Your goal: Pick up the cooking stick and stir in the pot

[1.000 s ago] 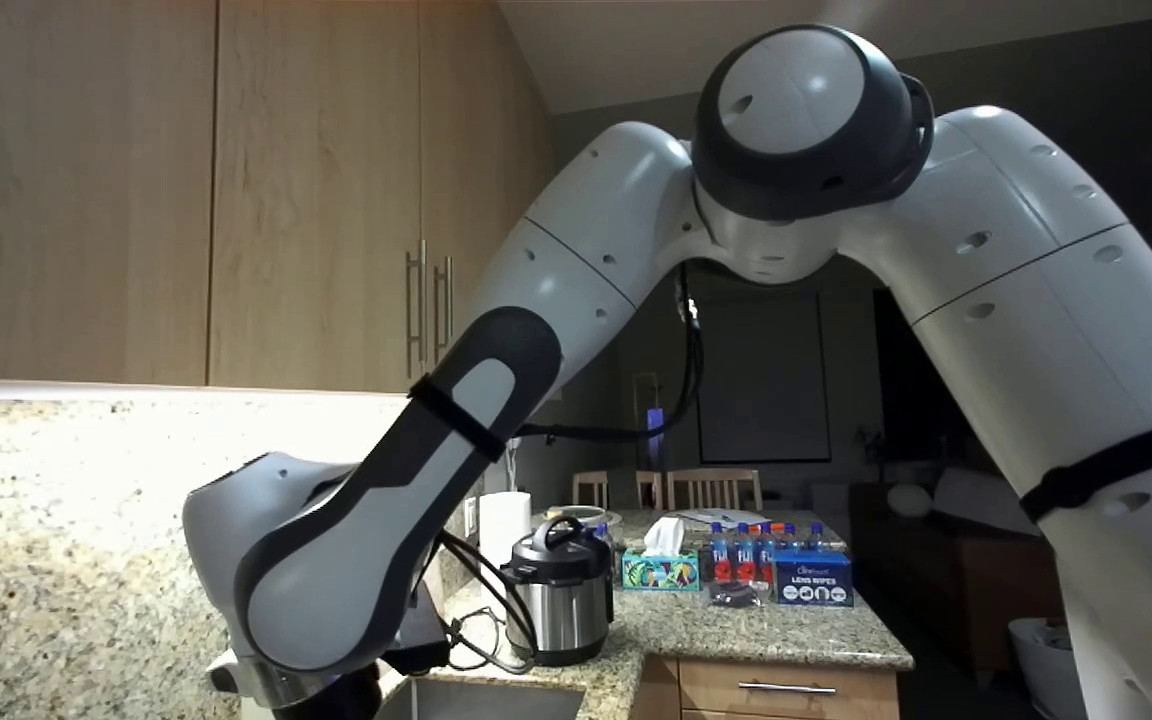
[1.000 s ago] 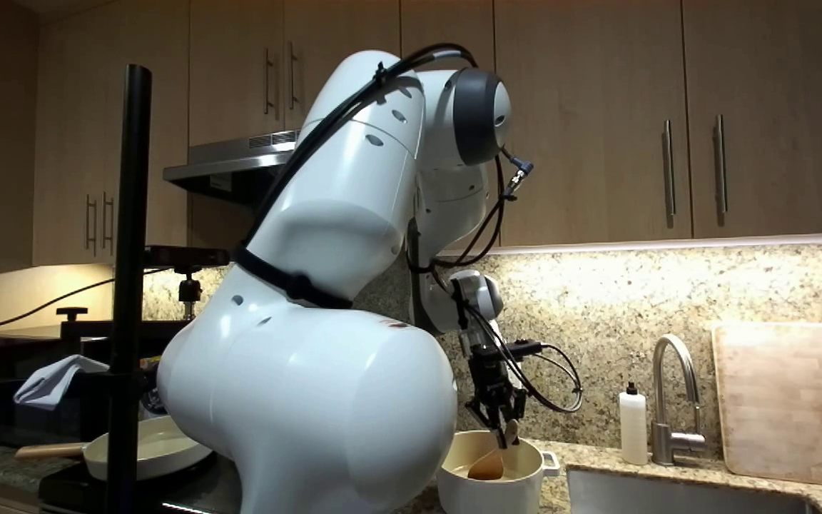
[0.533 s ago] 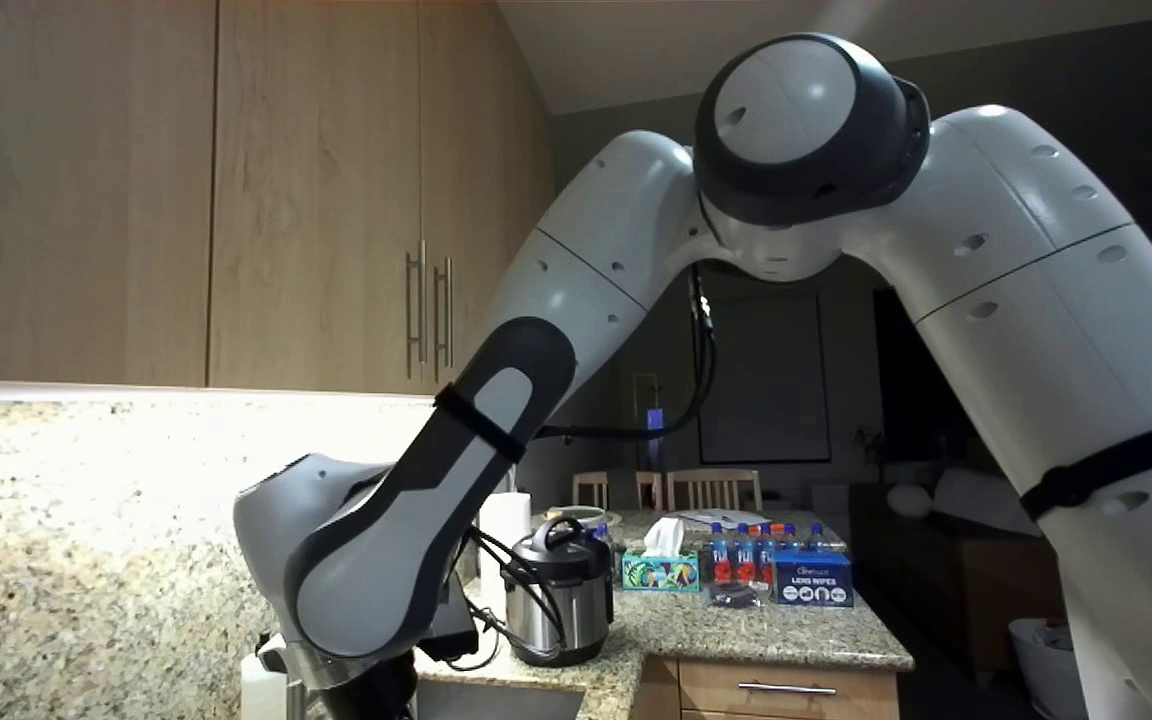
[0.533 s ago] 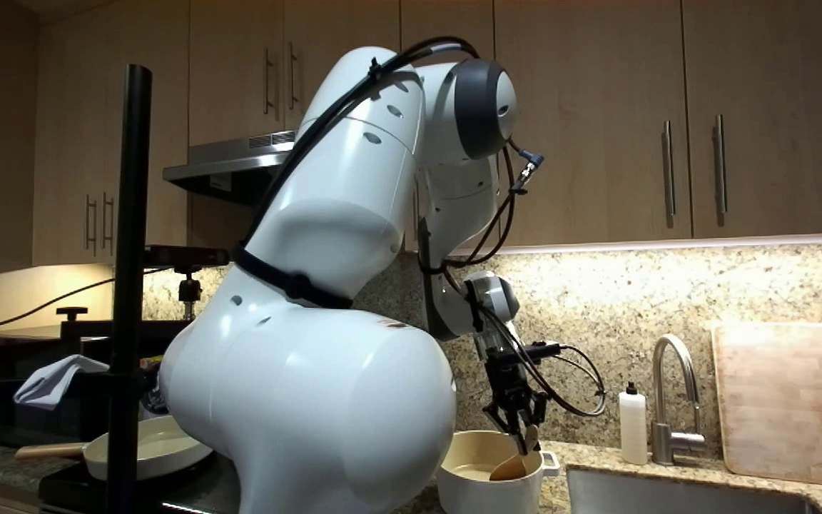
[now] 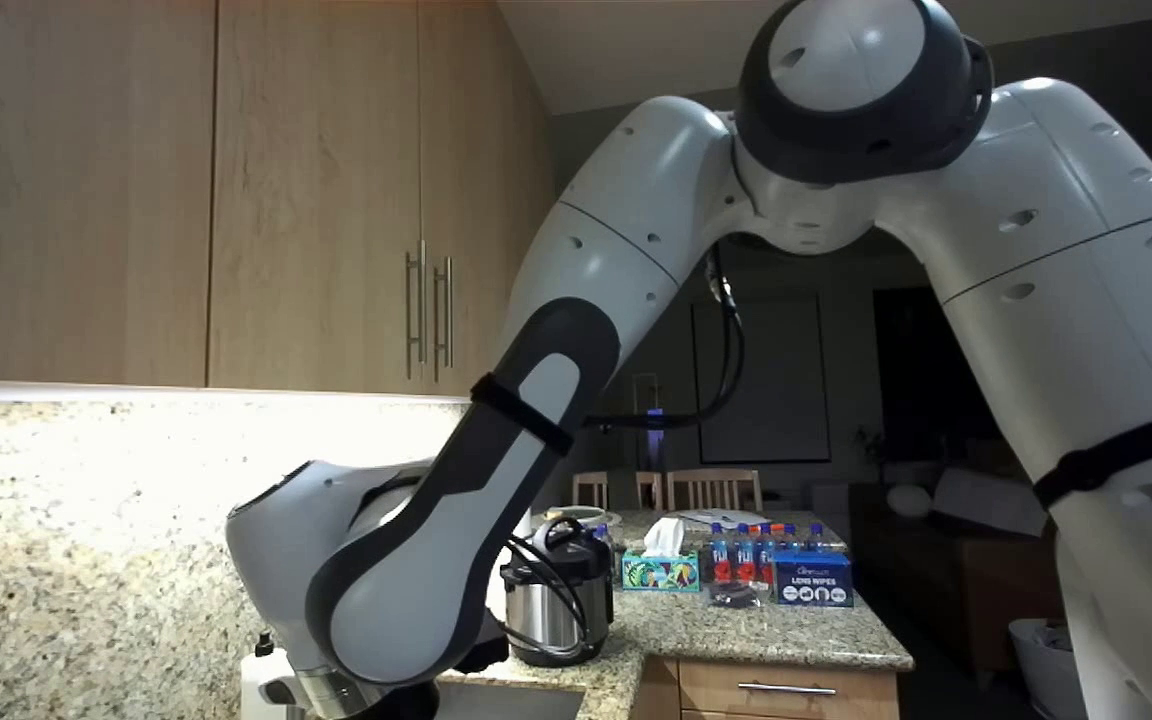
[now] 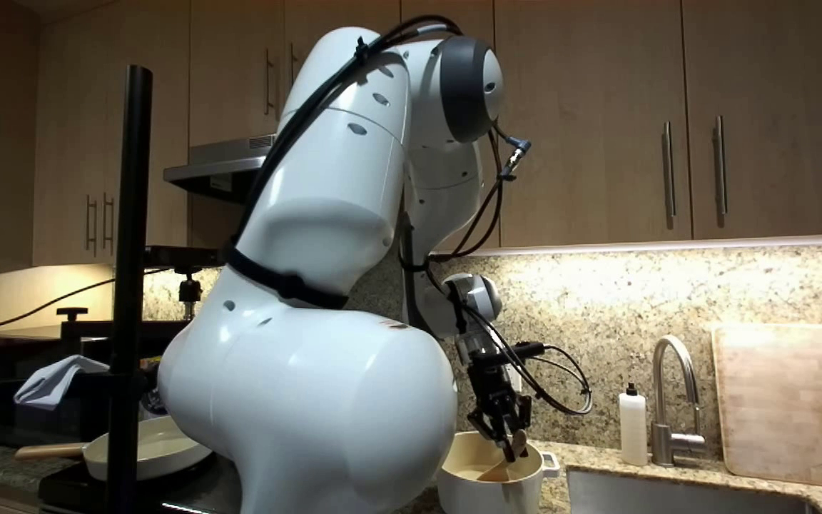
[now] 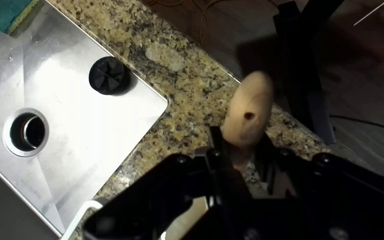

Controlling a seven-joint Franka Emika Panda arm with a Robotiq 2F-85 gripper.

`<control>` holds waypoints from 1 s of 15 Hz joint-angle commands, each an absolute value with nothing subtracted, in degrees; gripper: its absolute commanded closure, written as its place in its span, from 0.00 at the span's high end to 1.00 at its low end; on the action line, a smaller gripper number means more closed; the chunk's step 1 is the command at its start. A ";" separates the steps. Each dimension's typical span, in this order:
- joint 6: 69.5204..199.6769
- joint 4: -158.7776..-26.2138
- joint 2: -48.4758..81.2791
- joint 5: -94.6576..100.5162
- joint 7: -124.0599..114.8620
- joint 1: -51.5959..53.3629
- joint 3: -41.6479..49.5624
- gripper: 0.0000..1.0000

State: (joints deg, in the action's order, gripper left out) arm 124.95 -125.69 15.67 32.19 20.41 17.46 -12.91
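The cooking stick (image 7: 250, 106) is pale wood with a small hole near its rounded handle end. My gripper (image 7: 242, 138) is shut on it, with one black finger on each side of the handle. In an exterior view the gripper (image 6: 514, 448) points down over the white pot (image 6: 486, 496), its tips around rim height. The stick's broad lower end (image 6: 499, 472) slants into the pot, and part of it is covered by the pot wall. The pot's white handle (image 7: 80, 215) shows at the bottom of the wrist view. The gripper's fingers are out of sight in the exterior view with the pressure cooker.
Beside the pot is a steel sink (image 7: 78, 110) with a black stopper (image 7: 108, 76) and a sponge (image 7: 10, 15). A faucet (image 6: 663, 428), soap bottle (image 6: 633, 427) and cutting board (image 6: 793, 400) stand behind it. A pressure cooker (image 5: 558, 600) is on the counter; a pan (image 6: 147, 450) sits left.
In an exterior view, the gripper and stick went right across the pot, then came back left and slightly lower. The stick's lower end stayed inside the pot. The arm's elbow has risen.
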 commanded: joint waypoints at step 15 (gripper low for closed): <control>123.74 -114.62 22.84 29.47 21.62 17.76 -14.33 0.09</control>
